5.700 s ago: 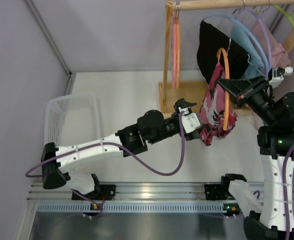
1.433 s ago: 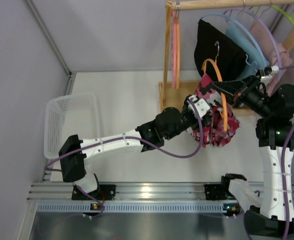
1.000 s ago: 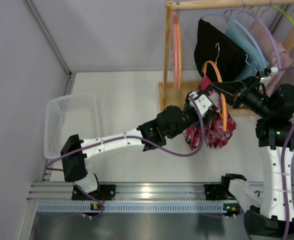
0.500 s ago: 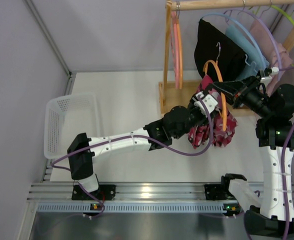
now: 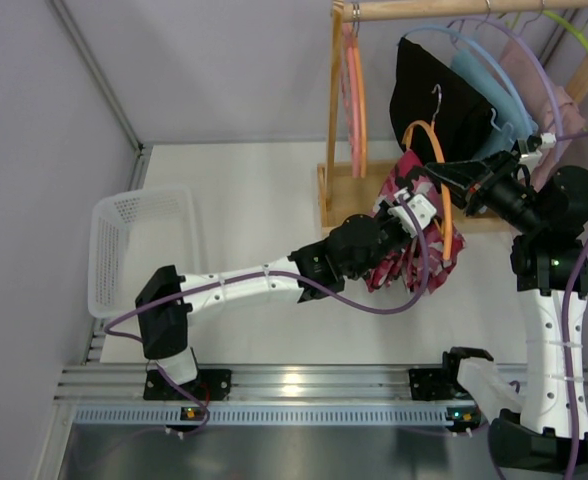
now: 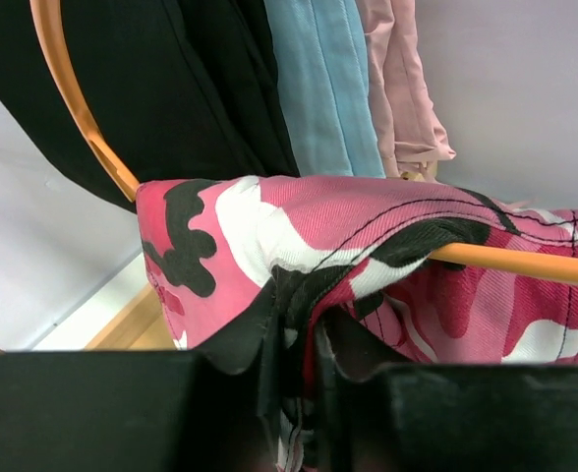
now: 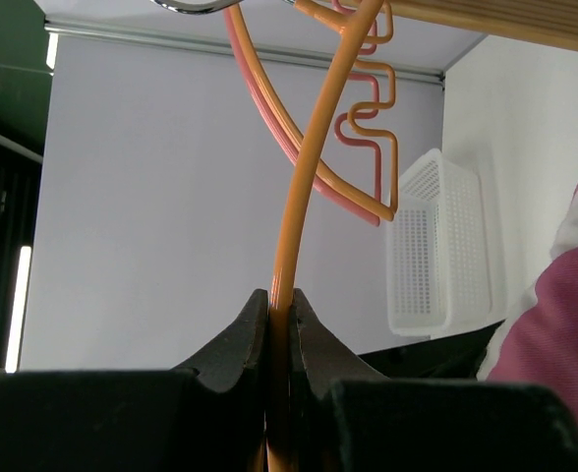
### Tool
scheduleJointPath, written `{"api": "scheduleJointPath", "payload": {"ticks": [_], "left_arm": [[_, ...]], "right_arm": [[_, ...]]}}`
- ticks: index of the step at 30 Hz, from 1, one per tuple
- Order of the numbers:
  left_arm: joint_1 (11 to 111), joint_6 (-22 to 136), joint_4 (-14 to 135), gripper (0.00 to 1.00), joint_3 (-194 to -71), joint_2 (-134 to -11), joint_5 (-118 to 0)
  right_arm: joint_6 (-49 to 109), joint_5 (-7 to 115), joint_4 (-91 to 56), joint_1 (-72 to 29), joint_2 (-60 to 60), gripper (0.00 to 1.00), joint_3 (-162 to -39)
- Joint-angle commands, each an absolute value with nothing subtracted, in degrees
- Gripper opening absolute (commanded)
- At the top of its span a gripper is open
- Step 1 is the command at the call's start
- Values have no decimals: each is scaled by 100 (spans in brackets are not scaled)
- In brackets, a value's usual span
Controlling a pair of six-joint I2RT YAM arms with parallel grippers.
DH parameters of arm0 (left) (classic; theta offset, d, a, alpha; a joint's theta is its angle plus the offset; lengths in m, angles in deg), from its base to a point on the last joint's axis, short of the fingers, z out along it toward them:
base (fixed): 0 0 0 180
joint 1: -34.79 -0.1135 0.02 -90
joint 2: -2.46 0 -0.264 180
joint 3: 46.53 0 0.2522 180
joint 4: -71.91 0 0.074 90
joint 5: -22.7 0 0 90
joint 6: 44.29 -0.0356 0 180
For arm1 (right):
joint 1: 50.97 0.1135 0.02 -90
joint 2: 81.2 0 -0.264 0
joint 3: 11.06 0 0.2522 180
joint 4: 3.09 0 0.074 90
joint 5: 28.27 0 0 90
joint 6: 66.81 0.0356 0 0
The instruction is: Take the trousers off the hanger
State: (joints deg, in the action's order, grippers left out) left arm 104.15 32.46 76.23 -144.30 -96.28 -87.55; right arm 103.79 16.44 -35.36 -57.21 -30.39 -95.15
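On the wooden rack (image 5: 336, 110), the black trousers (image 5: 429, 90) hang behind. The camouflage trousers (image 6: 269, 221) drape over the orange hanger (image 7: 299, 197), which your right jaws clamp, while your left jaws, narrowed, pinch a fold of their cloth.

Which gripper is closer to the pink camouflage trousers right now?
Left. The left gripper is closed on a fold of the camouflage trousers, which are draped over the orange hanger. The right gripper clamps that hanger's wire, not the cloth.
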Motion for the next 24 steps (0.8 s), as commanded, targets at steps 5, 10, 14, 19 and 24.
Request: {"api": "scheduleJointPath", "payload": {"ticks": [5,10,14,19,24], "left_arm": [[10229,3095,7845,0,-14431,-9388,-8806],[10229,2928,7775,0,-14502,-9106,-8752],[10229,2884,7705,0,-14755,-8991,-8647],[10238,2893,7573,0,-15151,-9018,-8602],[10238,2840,7555,0,-15336,-9079,-8673]], "right_arm": [[10247,1445,-2521,-5738,-3251,0,-9814],[10080,1515,-2424,-5739,-3321,0,-9409],[9860,1603,-2477,-5739,-3348,0,-9084],[9597,1664,-2608,-5730,-3348,0,-8837],[9596,1603,-2600,-5747,-3374,0,-8617]]}}
